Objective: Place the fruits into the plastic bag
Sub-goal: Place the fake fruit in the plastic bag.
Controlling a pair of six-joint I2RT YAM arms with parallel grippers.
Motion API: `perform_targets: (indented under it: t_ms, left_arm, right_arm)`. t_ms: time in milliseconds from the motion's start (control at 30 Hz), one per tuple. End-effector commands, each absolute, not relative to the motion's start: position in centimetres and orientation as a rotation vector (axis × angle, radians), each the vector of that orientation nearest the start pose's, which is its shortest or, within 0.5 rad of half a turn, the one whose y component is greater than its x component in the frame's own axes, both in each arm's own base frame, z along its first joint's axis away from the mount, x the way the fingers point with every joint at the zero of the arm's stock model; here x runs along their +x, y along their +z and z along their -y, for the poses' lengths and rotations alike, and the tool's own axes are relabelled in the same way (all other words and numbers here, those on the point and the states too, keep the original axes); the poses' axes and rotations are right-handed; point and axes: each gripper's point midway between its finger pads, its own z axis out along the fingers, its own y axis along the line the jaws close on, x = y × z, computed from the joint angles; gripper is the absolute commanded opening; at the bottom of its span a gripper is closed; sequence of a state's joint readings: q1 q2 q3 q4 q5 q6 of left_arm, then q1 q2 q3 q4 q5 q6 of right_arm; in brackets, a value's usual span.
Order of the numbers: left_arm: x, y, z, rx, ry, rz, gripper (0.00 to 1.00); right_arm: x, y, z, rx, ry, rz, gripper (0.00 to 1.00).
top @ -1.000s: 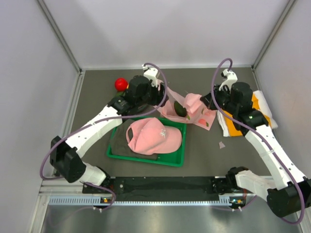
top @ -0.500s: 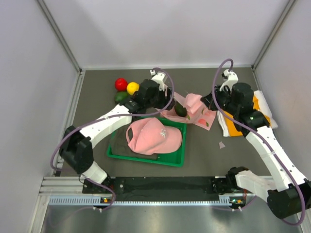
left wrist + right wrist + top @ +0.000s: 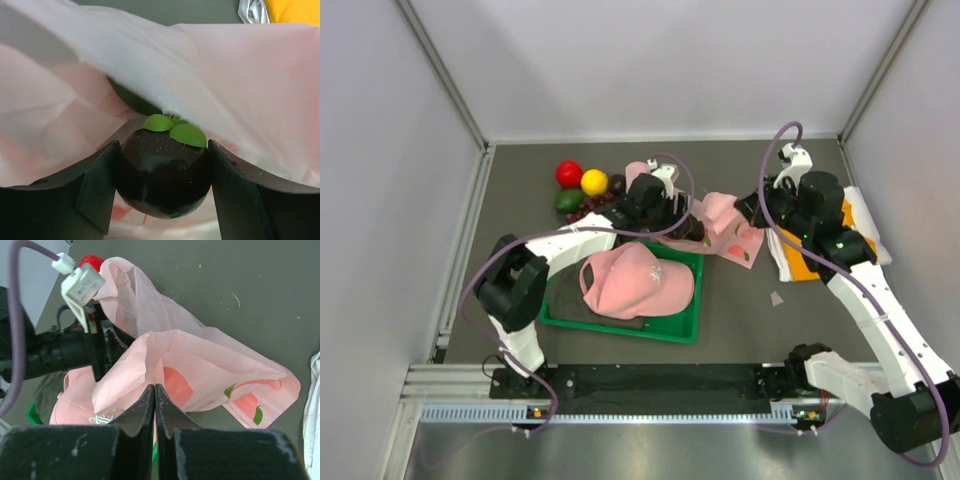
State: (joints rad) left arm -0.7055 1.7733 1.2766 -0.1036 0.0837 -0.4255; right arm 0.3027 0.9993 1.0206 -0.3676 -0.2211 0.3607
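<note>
Cap: a pink cap point(image 3: 635, 280) lies on the green tray point(image 3: 685, 325), nearest the arm bases. The white stitched mark on it is too small to read.
Left gripper: the left gripper point(image 3: 162, 185) is clamped on a dark brown fruit point(image 3: 160, 160), with one finger point(image 3: 95, 190) on each flank.
Fruit axis: it is round with no long axis, and its green leaf cap faces the bag.
Key relation: the plastic bag point(image 3: 225, 90) drapes just over and ahead of the held fruit. The fruit sits at the bag's mouth, so the drop looks like a short push forward.
Inside: a dark green fruit point(image 3: 132, 97), likely an avocado, lies just beyond.
Right gripper: the right gripper point(image 3: 154, 390) has its fingers pressed together, pinching the bag's rim on the far side.
Bag print: peaches with green leaves, no lettering.
Remaining fruits: the pile point(image 3: 585, 190) lies farthest away, nearer the left arm.
</note>
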Motion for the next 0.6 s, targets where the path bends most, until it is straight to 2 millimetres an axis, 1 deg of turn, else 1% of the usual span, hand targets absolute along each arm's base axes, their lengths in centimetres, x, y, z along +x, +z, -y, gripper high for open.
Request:
perform_targets:
  t_ms: [0, 33, 167, 233, 267, 300, 433, 500, 533, 567]
  left_arm:
    - [38.3, 16.6, 38.3, 0.336, -0.849, -2.094, 0.41]
    - [38.6, 16.1, 38.7, 0.33, -0.856, -2.099, 0.41]
    - [39.7, 16.9, 40.1, 0.311, -0.911, -2.042, 0.42]
    - [40.2, 16.3, 40.4, 0.3, -0.911, -2.039, 0.43]
    - [40.4, 16.3, 40.6, 0.301, -0.914, -2.04, 0.43]
    - [40.4, 15.6, 40.8, 0.302, -0.915, -2.055, 0.44]
    - [40.2, 14.5, 40.8, 0.297, -0.921, -2.085, 0.51]
    - [40.0, 14.6, 40.6, 0.295, -0.918, -2.083, 0.55]
    - [39.9, 14.5, 40.5, 0.294, -0.915, -2.088, 0.64]
    - [39.9, 14.8, 40.5, 0.295, -0.917, -2.081, 0.69]
  right_arm:
    - [30.5, 29.5, -14.8, -0.093, 0.651, -1.914, 0.0]
    - [30.5, 29.5, -14.8, -0.092, 0.652, -1.914, 0.0]
    - [30.5, 29.4, -14.8, -0.092, 0.651, -1.919, 0.0]
    - [30.5, 29.3, -14.8, -0.093, 0.652, -1.921, 0.0]
    - [30.4, 29.4, -14.8, -0.089, 0.653, -1.92, 0.0]
    - [30.4, 29.4, -14.8, -0.093, 0.652, -1.919, 0.0]
    - [30.4, 29.3, -14.8, -0.09, 0.651, -1.924, 0.0]
    - [30.3, 29.2, -14.8, -0.091, 0.654, -1.926, 0.0]
    - [30.3, 29.4, -14.8, -0.089, 0.653, -1.921, 0.0]
    - [30.3, 29.4, -14.7, -0.091, 0.651, -1.921, 0.0]
